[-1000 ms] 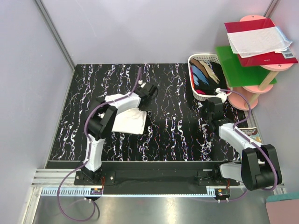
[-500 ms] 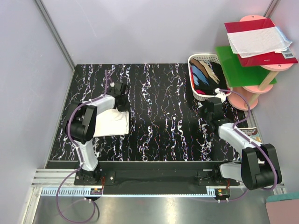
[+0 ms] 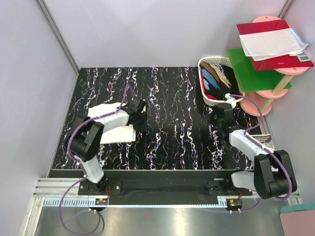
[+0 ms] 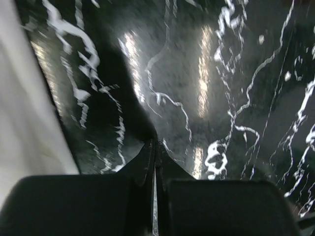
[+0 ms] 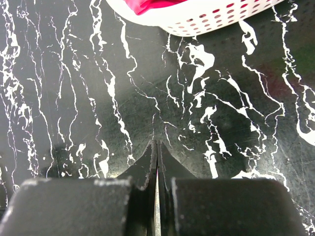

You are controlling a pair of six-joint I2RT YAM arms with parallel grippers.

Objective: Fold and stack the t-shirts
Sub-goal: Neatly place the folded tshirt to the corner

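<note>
A folded white t-shirt (image 3: 119, 133) lies at the table's left, partly under my left arm. Its edge shows as pale cloth (image 4: 19, 123) on the left of the left wrist view. My left gripper (image 3: 141, 107) (image 4: 154, 143) is shut and empty, just right of that shirt, low over the black marbled table (image 3: 177, 123). Other t-shirts (image 3: 215, 78) in dark, blue and tan sit heaped in the white basket (image 3: 207, 98). My right gripper (image 3: 220, 114) (image 5: 156, 142) is shut and empty, just in front of the basket (image 5: 216, 17), where red cloth (image 5: 147, 4) shows.
A green board (image 3: 246, 66) and pink round stands (image 3: 261, 101) hold a red folder (image 3: 270, 61) with a white paper sheet (image 3: 270, 42) at the back right, off the table. Grey walls close in the left and the back.
My left gripper swung left, then back to the right and nearer. The white shirt has ended up further left than a second ago. The right arm has stayed put.
</note>
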